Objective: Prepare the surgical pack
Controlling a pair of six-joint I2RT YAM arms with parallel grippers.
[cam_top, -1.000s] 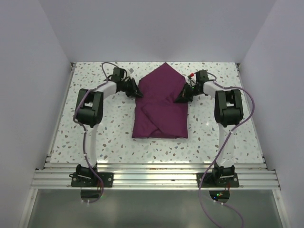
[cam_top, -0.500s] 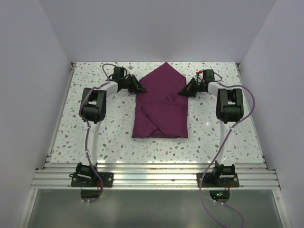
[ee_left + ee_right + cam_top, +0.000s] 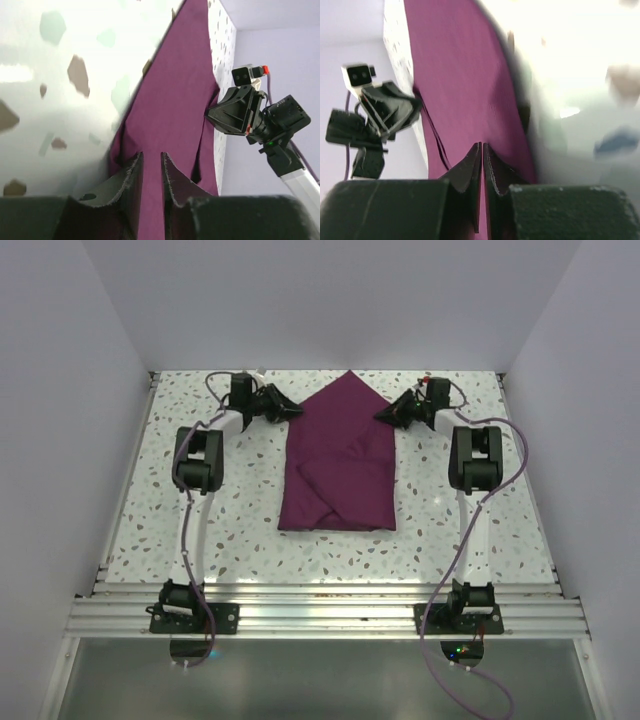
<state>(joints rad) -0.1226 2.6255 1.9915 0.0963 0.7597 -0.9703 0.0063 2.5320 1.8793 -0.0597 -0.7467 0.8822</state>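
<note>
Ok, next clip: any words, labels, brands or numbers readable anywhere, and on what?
None can be read. The purple cloth is plain, the speckled table bears no markings, and no lettering shows on the left arm or the right arm.

We see the left gripper (image 3: 294,412) and right gripper (image 3: 382,416) pointing at each other, and the surgical pack (image 3: 338,465) lies between their tips, so straight ahead each one blocks the other. Behind each wrist, bare table (image 3: 240,510) runs out sideways. The back wall (image 3: 330,310) is near.
</note>
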